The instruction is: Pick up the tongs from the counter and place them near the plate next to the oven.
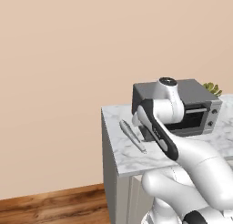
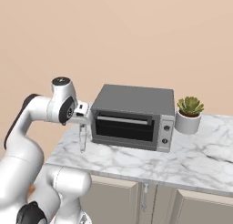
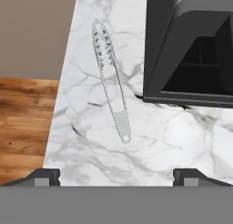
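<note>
The long slim grey metal tongs [image 3: 110,77] lie flat near the left edge of the white marble counter [image 3: 173,136], beside the dark grey toaster oven [image 3: 191,45], under the wide-open empty gripper [image 3: 116,175].

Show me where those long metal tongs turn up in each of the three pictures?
Left base view: tongs lie on the counter, left of the arm.
Right base view: they lie below the gripper, left of the oven.
Hand view: tongs centre-left, on marble.
Shared landmark: the grey oven, just beside them.
</note>
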